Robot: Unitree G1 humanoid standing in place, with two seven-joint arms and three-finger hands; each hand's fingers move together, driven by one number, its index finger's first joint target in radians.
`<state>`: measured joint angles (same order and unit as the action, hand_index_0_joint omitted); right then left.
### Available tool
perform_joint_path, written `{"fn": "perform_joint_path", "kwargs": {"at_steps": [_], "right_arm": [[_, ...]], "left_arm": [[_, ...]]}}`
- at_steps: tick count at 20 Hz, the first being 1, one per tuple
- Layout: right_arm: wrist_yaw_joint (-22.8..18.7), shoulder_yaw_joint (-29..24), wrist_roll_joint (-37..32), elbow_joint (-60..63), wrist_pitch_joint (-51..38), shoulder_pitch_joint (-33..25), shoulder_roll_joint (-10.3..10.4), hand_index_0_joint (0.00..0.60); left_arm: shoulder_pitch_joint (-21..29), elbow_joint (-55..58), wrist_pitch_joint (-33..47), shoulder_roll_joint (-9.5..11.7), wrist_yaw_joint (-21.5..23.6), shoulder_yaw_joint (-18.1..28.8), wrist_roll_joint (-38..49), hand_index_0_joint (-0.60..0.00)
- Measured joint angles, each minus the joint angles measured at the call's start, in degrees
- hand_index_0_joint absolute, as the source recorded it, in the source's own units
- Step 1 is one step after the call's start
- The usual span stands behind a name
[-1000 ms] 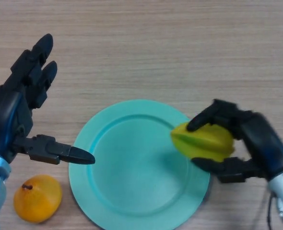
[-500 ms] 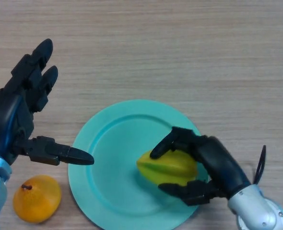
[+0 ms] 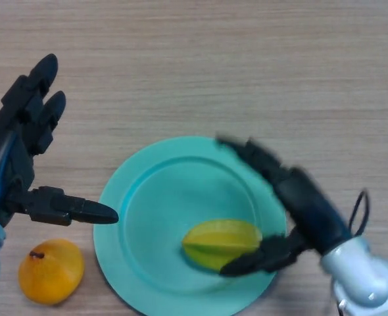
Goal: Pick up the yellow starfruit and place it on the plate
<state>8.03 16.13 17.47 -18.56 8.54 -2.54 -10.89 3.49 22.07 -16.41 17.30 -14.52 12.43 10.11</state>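
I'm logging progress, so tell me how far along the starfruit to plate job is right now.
Nearly finished. Done: the yellow starfruit lies on the teal plate, right of its centre. In hand: the right hand has its fingers spread open around the fruit, no longer curled on it as a moment ago. Left: only pulling that hand clear. The left hand is open, idle above the orange fruit.

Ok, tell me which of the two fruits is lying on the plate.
The yellow starfruit, lying on the teal plate beside the right robot hand. The orange fruit sits off the plate on the wooden table.
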Motion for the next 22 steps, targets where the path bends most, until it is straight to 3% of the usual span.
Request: {"fn": "perform_joint_path", "kwargs": {"at_steps": [5,9,14,22], "right_arm": [[2.0,-13.0,-3.2,-2.3,0.1,-0.7,-0.2,0.0],[1.9,-18.7,-7.2,-6.7,1.8,1.1,-2.0,0.0],[0.9,-20.3,-15.5,-10.8,7.1,2.4,-2.0,0.0],[0.9,-20.8,-17.2,-11.4,9.8,2.5,-2.2,0.0]], "left_arm": [[0.2,-0.8,0.5,0.2,0.0,0.0,0.0,0.0],[0.4,-0.4,0.5,0.2,0.0,-0.1,0.0,0.0],[0.4,0.9,0.2,0.2,0.0,-0.3,0.0,0.0],[0.6,2.4,-0.1,0.2,0.0,-0.4,0.0,0.0]]}}
